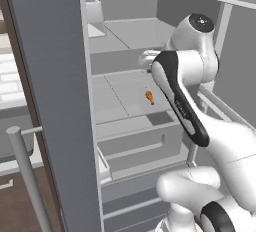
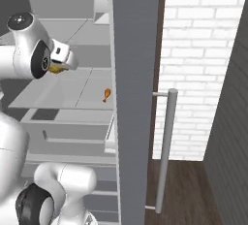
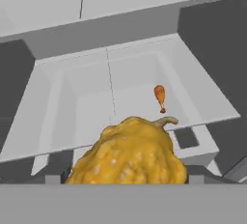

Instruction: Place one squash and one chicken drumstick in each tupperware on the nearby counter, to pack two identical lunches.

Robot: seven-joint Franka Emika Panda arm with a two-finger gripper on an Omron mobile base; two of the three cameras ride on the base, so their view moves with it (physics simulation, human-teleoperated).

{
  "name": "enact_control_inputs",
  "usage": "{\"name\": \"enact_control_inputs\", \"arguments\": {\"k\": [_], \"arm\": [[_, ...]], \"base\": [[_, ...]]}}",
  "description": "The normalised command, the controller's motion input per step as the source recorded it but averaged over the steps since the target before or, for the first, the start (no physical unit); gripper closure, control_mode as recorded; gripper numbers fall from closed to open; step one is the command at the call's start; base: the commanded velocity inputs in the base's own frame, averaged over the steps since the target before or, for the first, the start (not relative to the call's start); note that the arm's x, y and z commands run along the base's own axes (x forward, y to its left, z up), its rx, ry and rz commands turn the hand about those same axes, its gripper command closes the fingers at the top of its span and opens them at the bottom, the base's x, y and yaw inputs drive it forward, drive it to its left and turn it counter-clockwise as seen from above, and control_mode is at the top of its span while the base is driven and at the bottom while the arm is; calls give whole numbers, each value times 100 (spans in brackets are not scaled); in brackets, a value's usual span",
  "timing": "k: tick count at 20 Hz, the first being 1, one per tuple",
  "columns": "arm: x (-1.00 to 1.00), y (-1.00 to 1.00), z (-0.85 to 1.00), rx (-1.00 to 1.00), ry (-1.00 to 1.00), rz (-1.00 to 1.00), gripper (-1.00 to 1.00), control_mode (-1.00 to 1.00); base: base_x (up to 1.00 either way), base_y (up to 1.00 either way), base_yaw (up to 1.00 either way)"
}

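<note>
A bumpy yellow-orange squash sits right in front of the hand camera and hides the fingertips. From the right base view a bit of the squash shows under the white hand, where my gripper holds it with jaws wide, above the fridge shelf. One orange-brown chicken drumstick lies on the grey shelf inside the open fridge; the drumstick is beyond and below the gripper, apart from it. The tupperware is out of view.
The open fridge door stands close beside the arm, with a long bar handle. A drawer lies below the shelf. A white brick wall is to the right.
</note>
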Motion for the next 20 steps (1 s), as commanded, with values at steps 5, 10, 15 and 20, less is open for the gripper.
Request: {"name": "enact_control_inputs", "arguments": {"k": [5, 10, 15, 20], "arm": [[-91, -10, -45, -9, 7, 31, 100, -100], [-99, -5, -16, -10, 0, 11, 100, -100], [-100, -5, -6, -6, 0, 0, 100, -100], [-97, 0, -9, -4, 0, 0, 100, -100]], "base": [[0, 0, 0], [0, 0, 0], [0, 0, 0], [0, 0, 0]]}}
